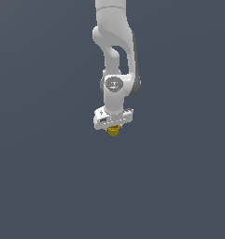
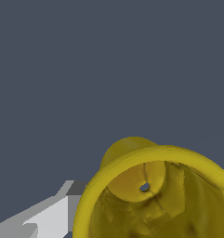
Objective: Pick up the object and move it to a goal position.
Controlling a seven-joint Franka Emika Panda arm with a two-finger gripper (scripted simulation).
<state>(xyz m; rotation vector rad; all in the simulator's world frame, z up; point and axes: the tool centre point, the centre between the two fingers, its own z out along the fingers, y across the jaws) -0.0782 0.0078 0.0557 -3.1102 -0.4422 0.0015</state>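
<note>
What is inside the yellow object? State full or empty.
Empty. The wrist view looks into the yellow object: bare hollow walls and a small hole at its base, nothing inside.

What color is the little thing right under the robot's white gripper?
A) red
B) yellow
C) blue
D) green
B: the object just below the gripper is yellow in the exterior view, and the wrist view shows the same yellow, hollow like a cup.
</note>
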